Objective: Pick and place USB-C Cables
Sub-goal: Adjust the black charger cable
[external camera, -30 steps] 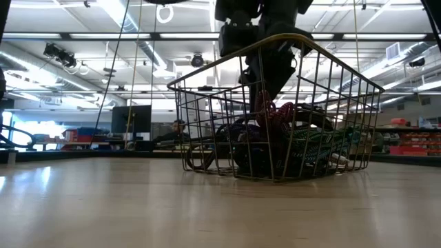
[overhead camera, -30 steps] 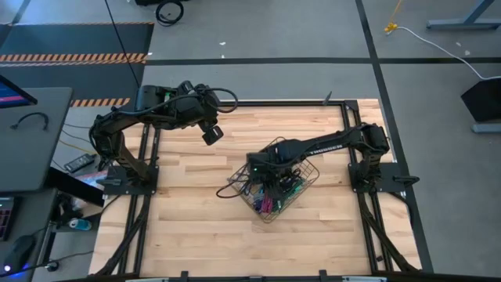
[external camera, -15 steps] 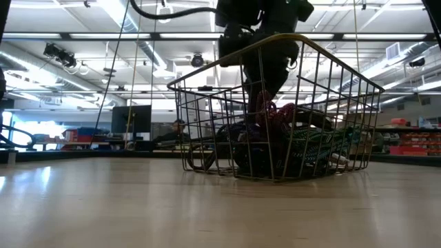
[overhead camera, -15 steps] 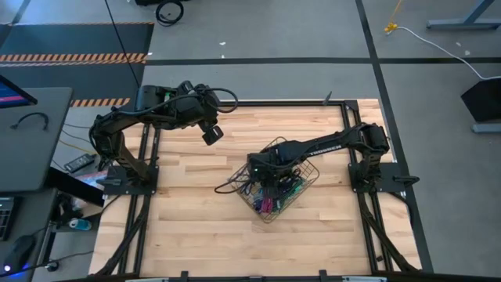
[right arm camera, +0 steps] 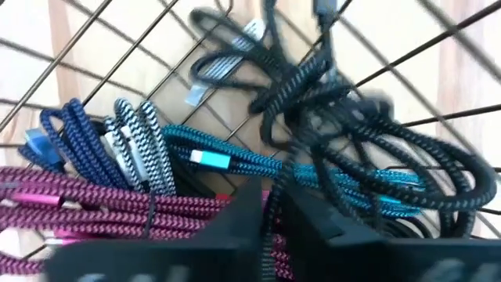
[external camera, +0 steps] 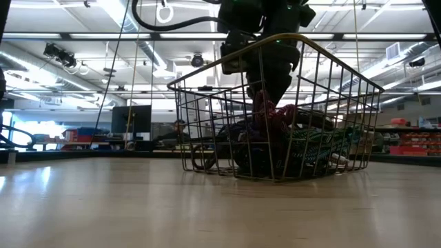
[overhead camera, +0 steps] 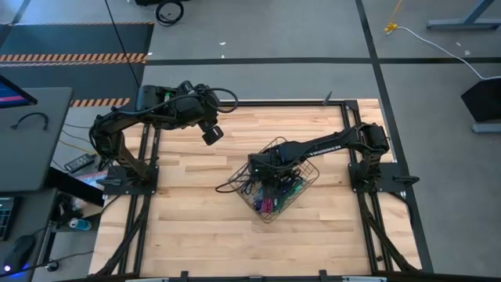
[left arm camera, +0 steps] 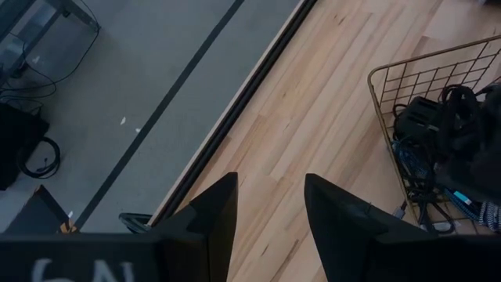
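Butcher-block table [overhead camera: 196, 219] mostly bare, wire basket [overhead camera: 307, 177] near centre, right hand [right arm camera: 270, 205] pinching black cable [right arm camera: 329, 129] inside, left hand [left arm camera: 266, 205] spread, raised near far edge.

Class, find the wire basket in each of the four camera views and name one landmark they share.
High view: wire basket right of table centre.
Low view: centre, on the tabletop.
Left wrist view: at the right edge.
Right wrist view: its wires cross the picture.
Shared landmark: the cables piled inside.

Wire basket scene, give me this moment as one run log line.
right gripper: in wire basket, closing on black cable | left gripper: open, waiting above table
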Controlling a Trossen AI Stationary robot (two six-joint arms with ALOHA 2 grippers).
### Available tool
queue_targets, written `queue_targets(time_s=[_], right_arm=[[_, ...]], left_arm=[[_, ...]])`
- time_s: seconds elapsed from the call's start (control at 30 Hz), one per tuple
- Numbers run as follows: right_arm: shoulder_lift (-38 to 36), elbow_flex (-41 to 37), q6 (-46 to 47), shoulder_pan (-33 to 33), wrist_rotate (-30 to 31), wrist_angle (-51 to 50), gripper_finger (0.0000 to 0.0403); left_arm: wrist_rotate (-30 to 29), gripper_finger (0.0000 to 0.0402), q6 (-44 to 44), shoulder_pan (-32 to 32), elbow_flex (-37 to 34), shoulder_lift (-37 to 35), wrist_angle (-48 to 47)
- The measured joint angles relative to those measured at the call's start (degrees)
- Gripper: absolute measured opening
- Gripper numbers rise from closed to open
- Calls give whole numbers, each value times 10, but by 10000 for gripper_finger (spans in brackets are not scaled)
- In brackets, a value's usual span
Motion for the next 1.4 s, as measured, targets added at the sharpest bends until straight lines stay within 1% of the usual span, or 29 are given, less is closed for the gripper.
queue_targets(time_s=[0.03,0.07,0.1,0.23,0.37,0.63,0.8,1.03,1.4], right_arm=[[0,0,-5,0,-7,-1,34],[0,0,-9,0,-11,-3,20],[0,0,-13,0,-16,-5,15],[-1,26,-15,3,-20,-50,13],[-2,85,-34,5,-21,-114,13],[-2,215,-64,3,-13,-155,13],[-2,272,-64,3,-11,-224,13],[-3,317,-48,16,18,-318,13],[-3,354,-6,44,25,-356,13]], left_arm=[[0,156,0,0,0,0,0],[0,156,0,0,0,0,0],[0,156,0,0,0,0,0],[0,156,0,0,0,0,0],[0,156,0,0,0,0,0],[0,156,1,0,0,0,0],[0,156,2,0,0,0,0],[0,156,2,0,0,0,0],[0,156,2,0,0,0,0]])
